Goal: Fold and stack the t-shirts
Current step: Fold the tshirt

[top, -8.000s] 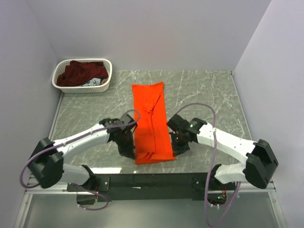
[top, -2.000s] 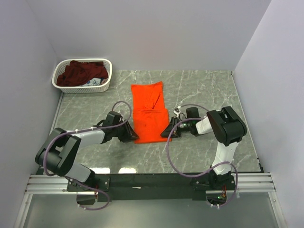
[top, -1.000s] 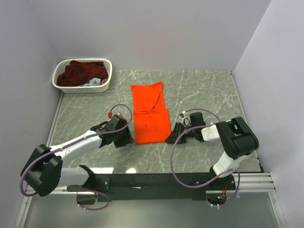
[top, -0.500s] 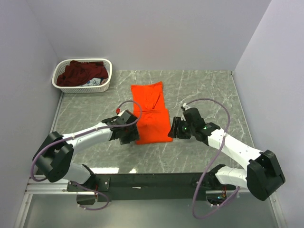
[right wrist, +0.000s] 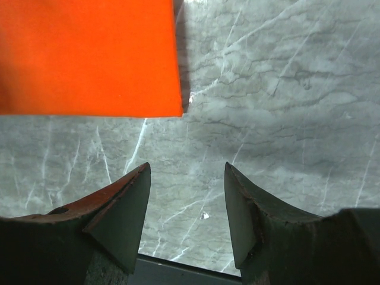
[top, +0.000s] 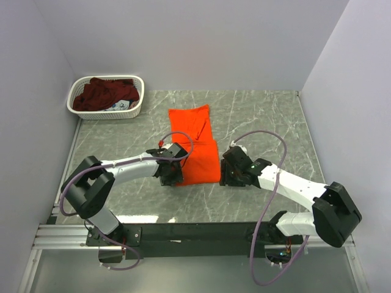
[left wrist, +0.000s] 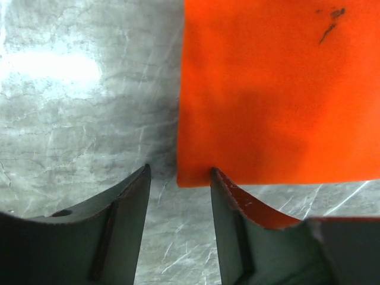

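The orange t-shirt lies folded into a narrow strip in the middle of the table, its near half doubled over. My left gripper is open at its near-left corner; in the left wrist view the shirt has that corner just beyond the gripper, the right finger's tip touching the near edge. My right gripper is open a little short of the near-right corner; the right wrist view shows the shirt above the empty gripper. The maroon t-shirt lies crumpled in the basket.
The white lattice basket stands at the back left corner of the grey marble table. The table's near edge shows just below the right gripper's fingers. Plain walls close in the back and both sides.
Both grippers have drawn in to the orange shirt's near corners. The right one has opened, and so has the left. The shirt's near end has been folded back.
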Controlling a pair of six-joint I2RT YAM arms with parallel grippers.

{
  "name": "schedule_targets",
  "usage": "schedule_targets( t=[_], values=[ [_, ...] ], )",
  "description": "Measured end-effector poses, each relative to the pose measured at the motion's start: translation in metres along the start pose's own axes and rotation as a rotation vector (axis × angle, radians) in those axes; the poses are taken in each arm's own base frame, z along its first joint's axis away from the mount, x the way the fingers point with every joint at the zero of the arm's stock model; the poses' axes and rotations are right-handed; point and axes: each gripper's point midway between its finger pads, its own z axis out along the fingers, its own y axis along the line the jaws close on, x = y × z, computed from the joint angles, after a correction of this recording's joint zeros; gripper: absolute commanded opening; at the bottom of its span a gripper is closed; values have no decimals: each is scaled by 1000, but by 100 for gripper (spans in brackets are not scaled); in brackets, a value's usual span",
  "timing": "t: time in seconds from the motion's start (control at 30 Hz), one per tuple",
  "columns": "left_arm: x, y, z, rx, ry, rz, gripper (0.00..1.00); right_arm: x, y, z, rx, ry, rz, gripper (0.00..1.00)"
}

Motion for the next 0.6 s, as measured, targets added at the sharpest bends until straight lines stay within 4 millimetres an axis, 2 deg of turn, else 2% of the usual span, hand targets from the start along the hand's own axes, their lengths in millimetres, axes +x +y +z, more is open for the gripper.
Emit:
schedule_targets(
  t=[0.13,0.2,0.33,0.43,0.6],
  values=[
    [1,-3,2,-21,-4,19,45,6,2,5,14,16,-8,59],
    [2,-5,3,-29,-9,31,37,9,1,8,30,23,-12,59],
    [6,-10,5,-29,-15,53,21,14,-1,14,61,38,-25,59],
    [7,-15,5,-17,-20,54,1,15,3,17,59,40,-21,59],
    [8,-17,4,-8,-25,44,1,15,11,22,37,44,8,57]
  ],
)
